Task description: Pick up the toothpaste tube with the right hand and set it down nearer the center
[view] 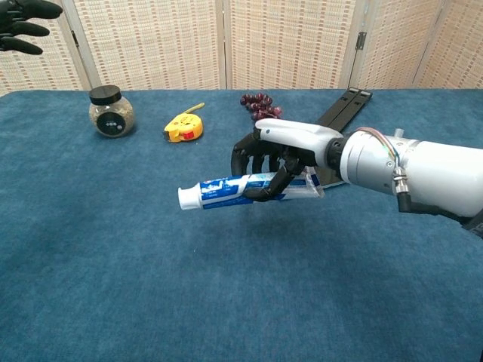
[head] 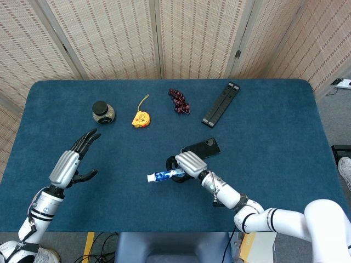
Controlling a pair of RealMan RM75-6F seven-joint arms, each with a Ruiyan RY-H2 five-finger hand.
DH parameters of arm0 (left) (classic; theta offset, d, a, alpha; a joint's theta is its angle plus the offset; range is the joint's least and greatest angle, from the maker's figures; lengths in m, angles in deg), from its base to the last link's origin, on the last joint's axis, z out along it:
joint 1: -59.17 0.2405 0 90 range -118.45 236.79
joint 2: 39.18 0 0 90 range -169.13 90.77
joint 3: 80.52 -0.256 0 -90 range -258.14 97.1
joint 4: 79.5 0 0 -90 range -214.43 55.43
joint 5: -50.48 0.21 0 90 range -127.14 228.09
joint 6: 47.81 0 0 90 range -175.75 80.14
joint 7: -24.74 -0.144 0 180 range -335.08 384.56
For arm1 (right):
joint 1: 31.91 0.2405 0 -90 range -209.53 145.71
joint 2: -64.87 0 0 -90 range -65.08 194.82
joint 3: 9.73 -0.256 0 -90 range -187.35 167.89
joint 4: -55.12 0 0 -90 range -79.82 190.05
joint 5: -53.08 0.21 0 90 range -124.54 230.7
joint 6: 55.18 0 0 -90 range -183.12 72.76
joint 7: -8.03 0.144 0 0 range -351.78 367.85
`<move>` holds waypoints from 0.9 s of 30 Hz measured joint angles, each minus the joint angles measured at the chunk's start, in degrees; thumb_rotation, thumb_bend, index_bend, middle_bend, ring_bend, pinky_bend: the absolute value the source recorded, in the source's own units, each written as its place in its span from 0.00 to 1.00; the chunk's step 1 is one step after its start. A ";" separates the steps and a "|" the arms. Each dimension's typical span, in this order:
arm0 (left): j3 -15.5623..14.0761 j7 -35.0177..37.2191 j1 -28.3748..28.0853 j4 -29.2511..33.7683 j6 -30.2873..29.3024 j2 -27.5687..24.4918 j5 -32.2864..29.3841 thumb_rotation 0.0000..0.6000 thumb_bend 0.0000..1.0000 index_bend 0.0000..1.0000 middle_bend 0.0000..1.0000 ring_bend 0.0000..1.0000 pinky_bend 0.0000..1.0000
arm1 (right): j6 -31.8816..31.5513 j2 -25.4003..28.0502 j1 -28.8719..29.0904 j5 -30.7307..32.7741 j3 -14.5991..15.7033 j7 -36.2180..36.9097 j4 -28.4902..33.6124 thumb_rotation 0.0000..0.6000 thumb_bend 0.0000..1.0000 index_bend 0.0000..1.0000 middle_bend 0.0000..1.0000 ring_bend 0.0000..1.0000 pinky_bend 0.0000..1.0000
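Right arm reaches in from the lower right, forearm low over the table. Right hand (head: 188,163) sits palm down, dark fingers (view: 260,162) curled in a grip. Left arm comes up from the lower left corner. Left hand (head: 72,163) is raised off to the side, fingers spread and straight, holding nothing.

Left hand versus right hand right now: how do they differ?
The right hand grips the toothpaste tube above the cloth; the left hand holds nothing. The right hand's fingers curl around the tube; the left hand's are spread apart. The right is near the table's center, the left near its left side.
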 measured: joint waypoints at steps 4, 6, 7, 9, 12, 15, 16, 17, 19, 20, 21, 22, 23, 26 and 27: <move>-0.12 0.35 0.59 -0.79 0.32 -0.42 -0.93 0.00 0.00 0.00 0.00 0.00 0.14 | 1.86 2.27 0.17 1.20 0.17 -1.13 1.69 1.00 0.33 0.03 0.18 0.19 0.35; -0.13 0.44 0.80 -1.14 0.48 -0.71 -1.30 0.00 0.00 0.00 0.00 0.00 0.14 | 2.31 3.89 0.12 1.75 0.21 -2.01 3.23 1.00 0.32 0.00 0.13 0.14 0.31; -0.11 0.51 0.95 -1.43 0.54 -0.90 -1.53 0.00 0.00 0.00 0.00 0.00 0.14 | 2.30 4.59 0.02 1.93 0.19 -2.39 3.91 1.00 0.32 0.00 0.12 0.12 0.30; -0.04 0.47 1.19 -1.97 0.56 -1.15 -1.97 0.00 0.00 0.00 0.00 0.00 0.14 | 1.78 6.37 -0.43 2.21 0.16 -3.24 5.56 1.00 0.31 0.00 0.12 0.11 0.30; 0.05 0.52 1.73 -2.71 0.72 -1.92 -3.03 0.00 0.00 0.00 0.00 0.00 0.14 | -0.19 9.62 -1.73 2.26 0.21 -4.54 8.26 1.00 0.32 0.00 0.12 0.10 0.29; 0.09 0.50 2.35 -3.23 1.07 -3.02 -4.32 0.05 0.00 0.00 0.00 0.00 0.14 | -2.90 13.60 -3.65 1.99 0.58 -6.12 11.20 1.00 0.35 0.00 0.15 0.10 0.29; 0.13 0.22 2.58 -3.33 1.23 -3.30 -5.03 0.09 0.00 0.00 0.00 0.00 0.14 | -3.75 14.97 -4.34 1.86 0.79 -6.68 12.16 1.00 0.36 0.00 0.16 0.10 0.29; 0.16 -0.20 2.76 -3.40 1.35 -3.55 -5.58 0.22 0.00 0.00 0.00 0.00 0.14 | -4.95 16.93 -5.32 1.67 1.12 -7.43 13.48 1.00 0.38 0.00 0.17 0.10 0.29; 0.38 -1.27 3.28 -3.48 1.45 -4.06 -7.17 0.64 0.00 0.00 0.00 0.00 0.14 | -7.10 20.03 -7.11 1.29 1.73 -8.43 15.47 1.00 0.41 0.00 0.19 0.11 0.29; 0.52 -1.53 3.52 -3.52 1.39 -4.23 -7.94 0.86 0.01 0.00 0.00 0.00 0.14 | -8.73 22.22 -8.53 0.97 2.23 -8.97 16.75 1.00 0.42 0.00 0.20 0.12 0.29; 0.66 -1.80 3.80 -3.57 1.29 -4.39 -8.60 0.96 0.04 0.00 0.00 0.00 0.14 | -9.99 23.88 -9.67 0.70 2.64 -9.32 17.68 1.00 0.43 0.01 0.21 0.13 0.29; 0.87 -2.31 4.23 -3.63 1.10 -4.63 -9.39 0.98 0.07 0.01 0.00 0.00 0.14 | -11.29 25.56 -10.88 0.38 3.09 -9.57 18.55 1.00 0.43 0.02 0.22 0.14 0.29; 1.06 -2.67 4.62 -3.70 0.87 -4.79 -10.07 1.00 0.12 0.02 0.00 0.01 0.14 | -13.14 27.76 -12.58 -0.10 3.71 -9.79 19.61 1.00 0.44 0.03 0.23 0.14 0.29; 1.47 -4.17 5.76 -4.34 -0.23 -5.01 -11.74 1.00 0.17 0.06 0.02 0.02 0.14 | -18.03 32.27 -16.89 -1.82 5.35 -9.85 21.33 1.00 0.45 0.09 0.25 0.17 0.29; 1.54 -4.98 6.12 -4.57 -0.60 -5.04 -12.03 1.00 0.17 0.07 0.02 0.02 0.14 | -19.55 33.17 -18.17 -2.44 5.84 -9.76 21.60 1.00 0.45 0.10 0.26 0.17 0.29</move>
